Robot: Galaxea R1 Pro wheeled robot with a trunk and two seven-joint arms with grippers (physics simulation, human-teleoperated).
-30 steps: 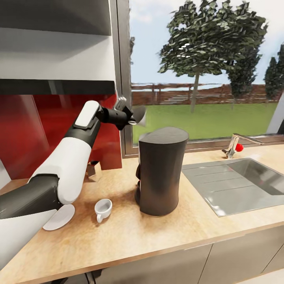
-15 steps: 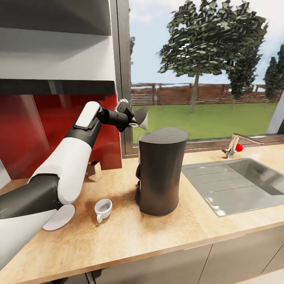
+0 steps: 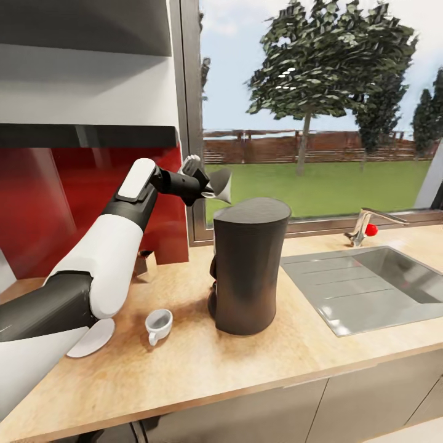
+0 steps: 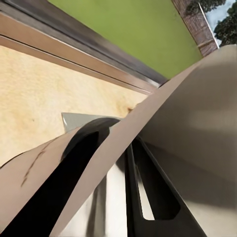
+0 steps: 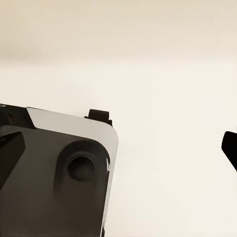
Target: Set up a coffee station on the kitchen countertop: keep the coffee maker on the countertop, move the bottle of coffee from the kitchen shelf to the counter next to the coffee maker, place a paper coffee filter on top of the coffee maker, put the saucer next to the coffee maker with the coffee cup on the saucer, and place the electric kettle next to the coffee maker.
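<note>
The left gripper [image 3: 206,186] pinches the paper coffee filter [image 3: 220,183] up high beside the coffee maker [image 3: 248,271], ready to drop it on top

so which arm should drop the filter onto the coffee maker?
Left. Its pincer already holds the paper coffee filter raised just beside the top of the coffee maker. The right wrist view shows a pale blank surface and robot body parts, nothing of the counter, so it looks parked away.
</note>
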